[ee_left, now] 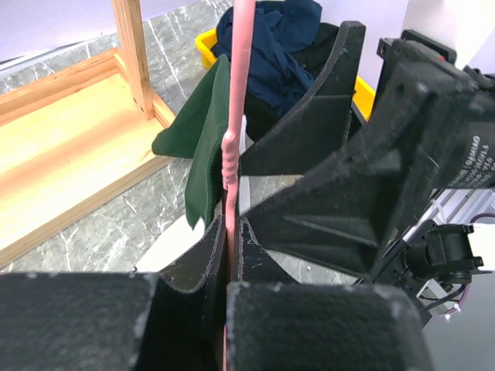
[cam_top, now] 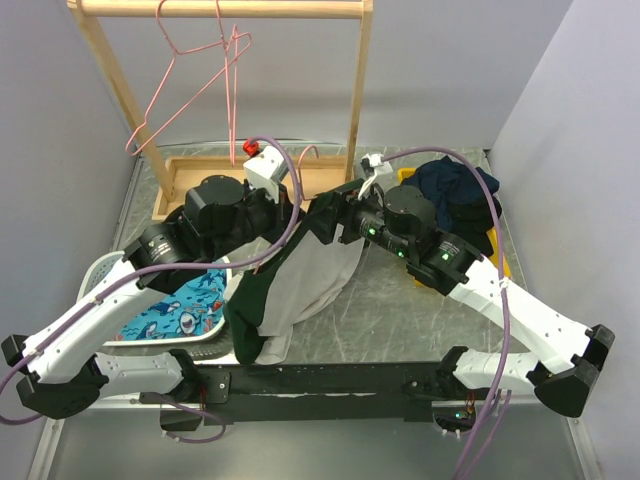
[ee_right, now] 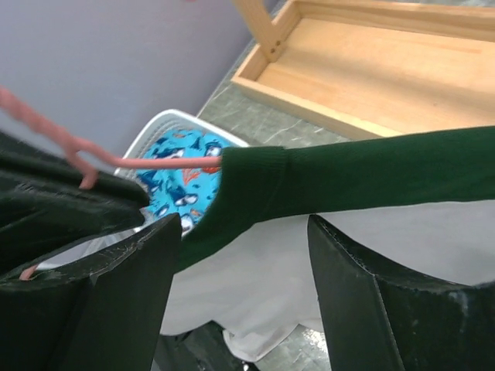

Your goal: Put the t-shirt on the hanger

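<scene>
Judging the step in hand as feeding an arm of the hanger [ee_left: 232,147] into the neck of the t-shirt [cam_top: 300,285]. Draping the t-shirt well in front of the rack [cam_top: 358,90], lower part sagging onto the desk [cam_top: 400,310]. Doing this well likely meaning holding the wire level and drawing the green collar along it, not downward, avoiding bunching at the shoulder. Clenching the left claw [ee_left: 230,255] tight on the hanger's twisted neck, in front of the rack. Presenting the right claw [ee_right: 244,232] released, jaws wide, straddling the green collar band without pinching. Hanging from the rack's rail: two spare hangers [cam_top: 200,70].
</scene>
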`<state>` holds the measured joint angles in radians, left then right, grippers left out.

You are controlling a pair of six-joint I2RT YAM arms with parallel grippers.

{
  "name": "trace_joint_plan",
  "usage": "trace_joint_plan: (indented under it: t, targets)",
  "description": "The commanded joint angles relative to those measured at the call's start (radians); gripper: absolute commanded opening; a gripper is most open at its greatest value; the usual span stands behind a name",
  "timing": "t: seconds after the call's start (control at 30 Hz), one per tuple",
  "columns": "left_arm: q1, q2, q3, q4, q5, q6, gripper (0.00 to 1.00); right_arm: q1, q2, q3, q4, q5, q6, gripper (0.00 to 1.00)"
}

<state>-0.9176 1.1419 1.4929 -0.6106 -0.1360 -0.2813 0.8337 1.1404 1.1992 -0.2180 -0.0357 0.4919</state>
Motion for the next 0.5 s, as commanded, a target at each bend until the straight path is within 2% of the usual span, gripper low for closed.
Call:
trace_joint_plan:
  t: [0.0,0.1,0.17,0.2,0.27,0.3,0.37,0.47]
  targets:
    - [-0.001,-0.008,0.075,0.045,0.013,0.016,0.01,0.005,0.007,0.077,-0.004,0.114,0.013,0.74]
    - [-0.001,-0.007,0.084,0.041,0.01,0.014,0.01,0.005,0.022,0.102,-0.018,0.163,0.022,0.72]
    - [-0.001,-0.007,0.086,0.041,0.006,0.014,0.01,0.004,0.024,0.115,-0.037,0.203,0.028,0.59]
    - [-0.001,-0.007,0.089,0.043,0.006,0.014,0.01,0.004,0.025,0.12,-0.046,0.215,0.027,0.43]
    - [-0.001,-0.007,0.095,0.045,0.0,0.019,0.01,0.005,0.021,0.138,-0.076,0.243,0.016,0.27]
    - [-0.001,-0.005,0.099,0.043,-0.002,0.022,0.01,0.005,0.016,0.143,-0.083,0.262,0.011,0.13]
    - [-0.001,0.001,0.113,0.035,-0.01,0.027,0.01,0.004,-0.001,0.163,-0.109,0.281,-0.007,0.02]
    - [-0.001,0.019,0.127,0.028,-0.017,0.036,0.01,0.001,-0.014,0.226,-0.168,0.339,-0.039,0.0]
